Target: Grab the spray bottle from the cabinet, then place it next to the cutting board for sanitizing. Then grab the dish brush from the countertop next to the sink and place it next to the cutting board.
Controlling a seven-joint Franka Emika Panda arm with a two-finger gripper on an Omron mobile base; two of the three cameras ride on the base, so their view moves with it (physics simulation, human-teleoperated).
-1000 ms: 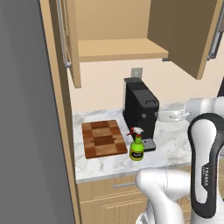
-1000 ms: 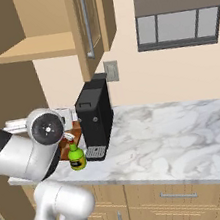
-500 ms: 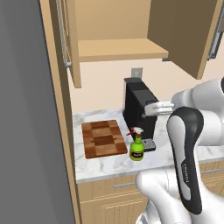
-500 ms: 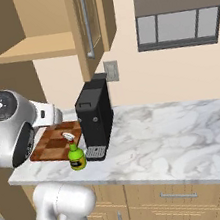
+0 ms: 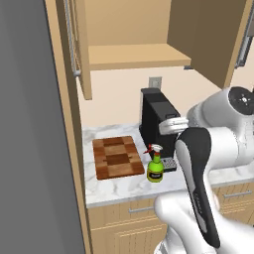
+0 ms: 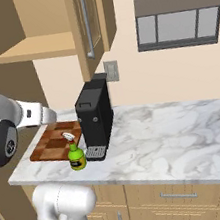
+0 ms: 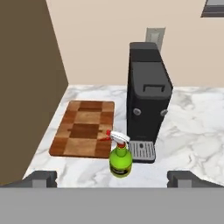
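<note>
A: In the left base view, where is the spray bottle (image 5: 155, 168) sitting?
B: Upright on the counter (image 5: 119, 184), just right of the cutting board (image 5: 117, 157), beside the coffee machine (image 5: 158, 124).
A: Right base view?
B: Same; the cabinet (image 6: 81, 30) is standing open above.
A: Hand view?
B: The hand (image 7: 113, 177) is hanging fully open, empty, nearer than the bottle.

The small bright-green spray bottle (image 7: 120, 160) stands upright ahead of the open claw (image 7: 112, 178), just beside the flat checkered wooden cutting board (image 7: 85, 128), ahead-left.
</note>
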